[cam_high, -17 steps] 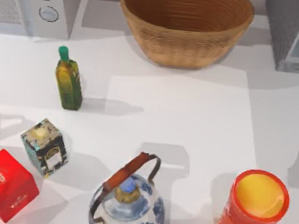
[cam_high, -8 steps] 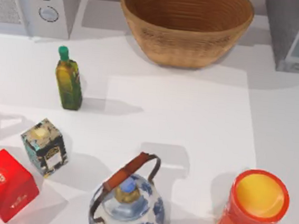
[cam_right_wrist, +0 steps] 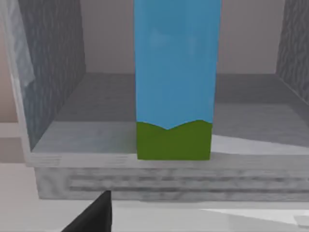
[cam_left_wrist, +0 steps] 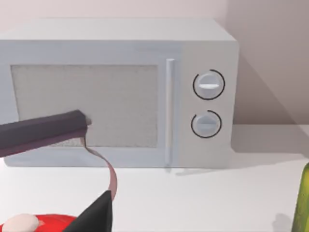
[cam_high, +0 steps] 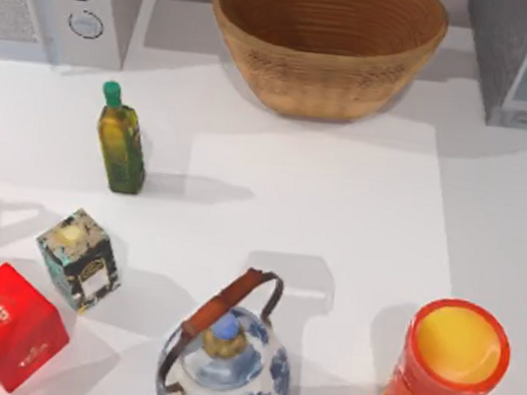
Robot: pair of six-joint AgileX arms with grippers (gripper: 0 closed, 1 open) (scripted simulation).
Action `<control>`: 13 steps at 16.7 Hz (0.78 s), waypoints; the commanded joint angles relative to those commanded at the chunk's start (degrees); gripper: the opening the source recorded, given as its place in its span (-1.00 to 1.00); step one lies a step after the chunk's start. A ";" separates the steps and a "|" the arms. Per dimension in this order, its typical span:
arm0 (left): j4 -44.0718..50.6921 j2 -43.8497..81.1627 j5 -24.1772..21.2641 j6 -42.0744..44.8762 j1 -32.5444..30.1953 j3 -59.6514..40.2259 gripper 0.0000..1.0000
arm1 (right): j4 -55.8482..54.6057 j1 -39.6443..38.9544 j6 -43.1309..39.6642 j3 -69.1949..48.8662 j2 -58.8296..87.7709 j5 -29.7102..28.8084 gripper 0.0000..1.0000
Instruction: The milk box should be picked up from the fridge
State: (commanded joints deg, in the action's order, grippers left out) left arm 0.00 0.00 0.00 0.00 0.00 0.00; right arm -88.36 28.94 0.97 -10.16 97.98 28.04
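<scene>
White tabletop was seen from above, carrying a wicker basket, an oil bottle, a patterned box, a red box, a blue-and-white teapot and an orange cup. The fridge was placed at the far right corner and the microwave at the far left. The left arm was parked at the left edge, above the red box.

From the left wrist, the left gripper was seen facing the microwave, with its fingers held apart and nothing between them.

From the right wrist, the milk box was found upright on the fridge floor, straight ahead of the right gripper and well beyond it, near the front lip. One dark fingertip was visible; whether the fingers were apart or together could not be told.

Several risks were judged. The raised lip could be struck if the approach were made too low. The tall carton could be tipped backward if pushed before being clamped. The carton could be knocked sideways if the jaws were not opened wider than it.
</scene>
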 joint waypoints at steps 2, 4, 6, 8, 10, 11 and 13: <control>0.00 0.00 0.00 0.00 0.00 0.00 1.00 | -3.27 1.18 0.05 -0.31 3.56 1.05 1.00; 0.00 0.00 0.00 0.00 0.00 0.00 1.00 | -4.36 1.63 0.06 -0.40 4.76 1.41 1.00; 0.00 0.00 0.00 0.00 0.00 0.00 1.00 | -4.36 1.63 0.06 -0.40 4.76 1.41 1.00; 0.00 0.00 0.00 0.00 0.00 0.00 1.00 | -4.21 1.38 0.05 -0.17 4.62 1.31 1.00; 0.00 0.00 0.00 0.00 0.00 0.00 1.00 | -3.46 0.59 -0.09 -0.98 4.27 1.73 1.00; 0.00 0.00 0.00 0.00 0.00 0.00 1.00 | -2.34 -0.67 -0.27 -2.28 3.89 2.17 1.00; 0.00 0.00 0.00 0.00 0.00 0.00 1.00 | 0.87 -4.35 -0.69 -6.62 3.65 2.80 1.00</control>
State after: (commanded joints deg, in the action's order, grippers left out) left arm 0.00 0.00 0.00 0.00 0.00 0.00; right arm -87.49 24.59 0.28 -16.78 101.63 30.84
